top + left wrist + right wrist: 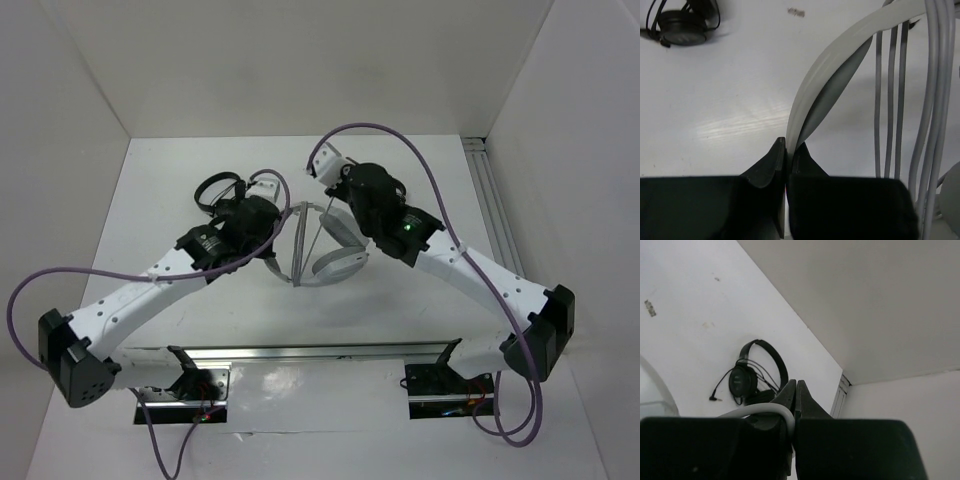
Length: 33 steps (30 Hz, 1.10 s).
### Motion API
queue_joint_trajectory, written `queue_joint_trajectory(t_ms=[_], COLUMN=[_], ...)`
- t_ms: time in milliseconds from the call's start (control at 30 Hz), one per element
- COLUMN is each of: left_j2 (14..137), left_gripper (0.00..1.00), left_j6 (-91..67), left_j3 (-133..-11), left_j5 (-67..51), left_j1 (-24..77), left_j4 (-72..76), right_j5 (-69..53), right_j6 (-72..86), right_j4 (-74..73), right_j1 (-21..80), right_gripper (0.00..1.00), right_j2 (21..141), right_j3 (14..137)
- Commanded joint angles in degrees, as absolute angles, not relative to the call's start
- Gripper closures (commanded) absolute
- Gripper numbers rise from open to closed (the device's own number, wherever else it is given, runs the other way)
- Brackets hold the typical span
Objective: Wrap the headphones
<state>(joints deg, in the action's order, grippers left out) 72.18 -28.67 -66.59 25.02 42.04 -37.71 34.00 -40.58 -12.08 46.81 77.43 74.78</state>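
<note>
The left gripper (786, 162) pinches the band of the grey headphones (827, 60). Their cable (935, 75) runs in strands at right. Black headphones (682, 27) lie on the table (715, 110), top left.

Mid-table the headphones (335, 263) block passage, far left the black headphones (210, 190); near table (330, 315) lies open.

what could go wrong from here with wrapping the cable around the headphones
The left gripper pinches just the thin headband; a tug might twist it free. The cable strands run apart from the headband and could slide off or tangle. The right gripper, shut on the cable, points toward the black headphones; a wide sweep may snag them.
</note>
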Motion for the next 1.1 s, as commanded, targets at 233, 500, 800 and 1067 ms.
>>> queue_joint_trajectory(t_ms=[233, 500, 800, 1067], left_j2=[66.1, 62.3, 59.7, 61.6], left_gripper=[1.00, 1.00, 1.00, 1.00], left_j6=[-17.3, -19.2, -11.7, -13.4], left_j3=[-72.4, -85.9, -93.2, -102.2], left_j5=[23.7, 27.6, 16.6, 19.9], left_j1=[55.8, 57.8, 57.8, 57.8], left_j4=[-49.8, -55.7, -50.7, -48.4], right_j5=[17.1, -6.3, -38.4, -44.6], right_j6=[-36.3, -25.2, -3.6, 13.0], right_j4=[1.9, -2.5, 5.3, 31.0], right_j1=[33.4, 25.4, 20.8, 25.2], right_gripper=[1.00, 1.00, 1.00, 0.93], right_j2=[77.1, 77.1, 85.0, 87.0], right_j3=[82.5, 78.3, 79.1, 67.2])
